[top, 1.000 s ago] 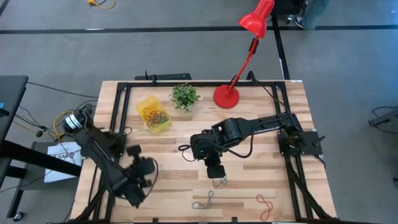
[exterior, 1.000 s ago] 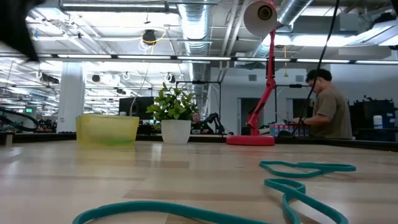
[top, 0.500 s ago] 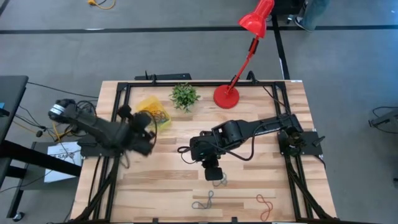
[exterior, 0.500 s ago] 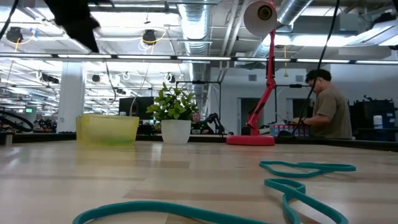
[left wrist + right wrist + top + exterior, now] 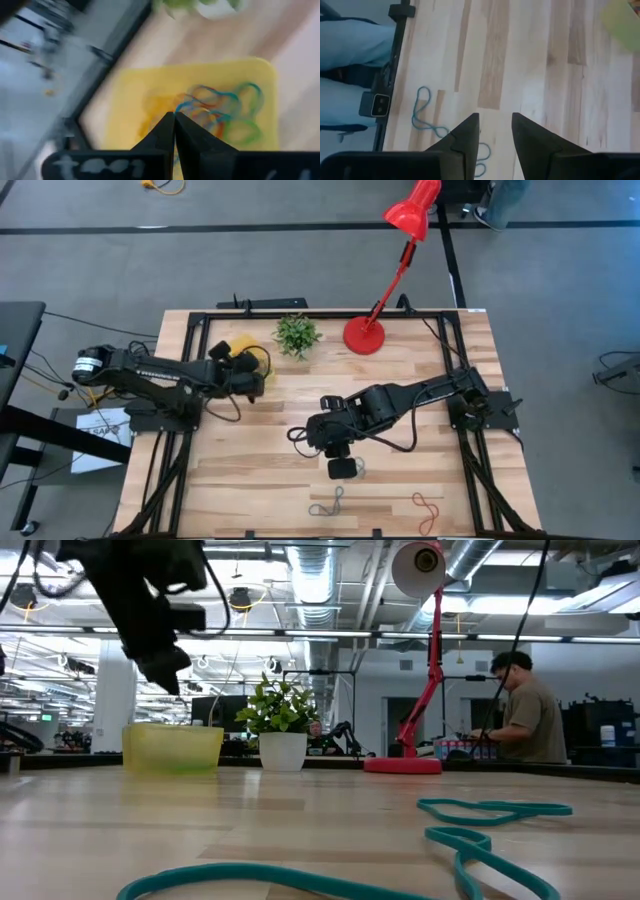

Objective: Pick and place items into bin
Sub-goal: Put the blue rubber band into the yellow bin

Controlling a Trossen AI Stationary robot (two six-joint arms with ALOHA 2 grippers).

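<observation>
One teal band lies lengthwise along the planks before the right end effector's parted fingers.

grey floor, ceiling ducts, strip lights

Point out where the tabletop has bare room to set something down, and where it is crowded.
Free: the wood between the red lamp base and the right arm, and the left front corner of the table. Crowded: the yellow bin under the left tool, the plant beside it, and the front edge with the grey band and red band.
</observation>
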